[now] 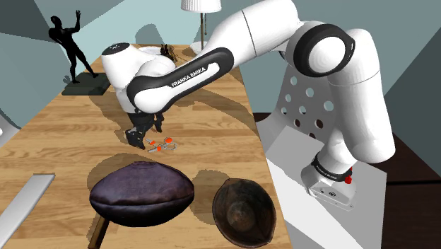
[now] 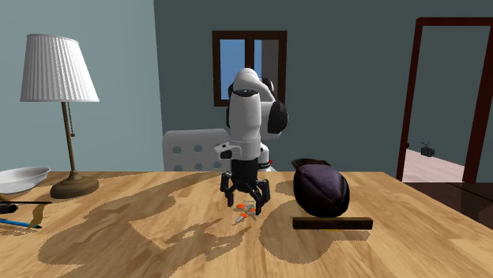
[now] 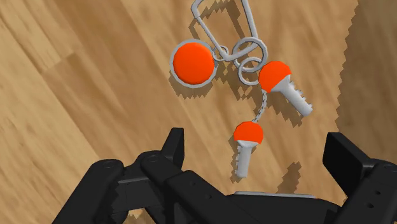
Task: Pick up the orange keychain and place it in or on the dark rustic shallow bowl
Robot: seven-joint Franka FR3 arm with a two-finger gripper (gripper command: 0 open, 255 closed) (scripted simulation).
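On the wooden table (image 1: 212, 106), near the edge by the stand (image 1: 300, 170), sits the dark shallow bowl (image 1: 244, 212), upright, its hollow bare and brown-black. Just beside it, toward the shoulder view's left, lies a dark purple rounded object (image 1: 141, 194) shaped like a squashed ball. In the second exterior view this object (image 2: 321, 192) hides most of the bowl; a dark rim (image 2: 306, 163) peeks over its top, and a dark bar (image 2: 332, 223) lies in front of it.

A white bowl (image 2: 20, 180) at the second exterior view's left is cut off by the frame, and its inside cannot be seen from that low angle.

The orange keychain (image 1: 161, 145) lies flat on the table, well apart from the dark bowl, past the purple object. The wrist view shows its parts: an orange disc, two orange-headed grey keys and wire rings (image 3: 242, 76).

The gripper (image 3: 254, 143) hangs just above the keychain with its fingers (image 3: 173, 143) spread wide, clasping nothing; one key lies between them untouched.

A lamp (image 2: 59, 71) and a black figure statue (image 1: 71, 49) stand at the far end. A brownish thing (image 1: 168, 51) behind the arm is too hidden to name, and a grey flat piece (image 1: 28, 194) is cut off at the shoulder view's left.
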